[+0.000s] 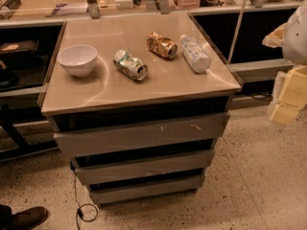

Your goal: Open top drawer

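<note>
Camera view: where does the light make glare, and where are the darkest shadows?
Camera view: warm light gives a soft sheen on the countertop beside the bowl; same view, deep shadow fills the gap above the top drawer; the pincer, at the right edge, is well lit.

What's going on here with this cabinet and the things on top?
A robot is set to open the top drawer of this grey cabinet, but the drawer looks shut. The robot's end effector hangs at the right edge of the view, beside the cabinet, not touching it. On top sit a white bowl, a silvery can, a brown can and a clear bottle, the last three lying on their sides.
</note>
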`<state>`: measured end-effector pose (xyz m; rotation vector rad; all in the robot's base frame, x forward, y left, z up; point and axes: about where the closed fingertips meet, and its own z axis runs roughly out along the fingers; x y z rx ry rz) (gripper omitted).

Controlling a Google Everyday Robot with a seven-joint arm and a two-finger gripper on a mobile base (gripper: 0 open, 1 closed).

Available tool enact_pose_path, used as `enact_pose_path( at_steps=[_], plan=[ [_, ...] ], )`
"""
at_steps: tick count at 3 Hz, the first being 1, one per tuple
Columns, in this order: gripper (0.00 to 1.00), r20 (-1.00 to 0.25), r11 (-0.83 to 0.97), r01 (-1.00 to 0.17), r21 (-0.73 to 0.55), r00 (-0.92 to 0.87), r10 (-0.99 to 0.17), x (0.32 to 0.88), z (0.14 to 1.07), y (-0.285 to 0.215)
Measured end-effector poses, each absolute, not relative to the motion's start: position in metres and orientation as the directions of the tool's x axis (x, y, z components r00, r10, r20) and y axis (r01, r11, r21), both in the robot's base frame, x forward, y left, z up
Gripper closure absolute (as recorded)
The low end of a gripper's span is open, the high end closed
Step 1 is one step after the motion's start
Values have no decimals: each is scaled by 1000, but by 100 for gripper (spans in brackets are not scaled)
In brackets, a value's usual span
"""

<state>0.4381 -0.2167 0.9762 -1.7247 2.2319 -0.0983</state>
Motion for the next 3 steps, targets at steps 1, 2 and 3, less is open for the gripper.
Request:
enact_pose_path(
  at_steps=[1, 2, 3],
  plan=[
    [0, -207, 270, -931, -246, -221, -953, 438, 976, -217],
    [0, -212, 249, -942, -227, -201, -956, 435, 955, -202],
    [0, -229, 224, -957, -182, -180, -957, 431, 901, -173]
  ],
)
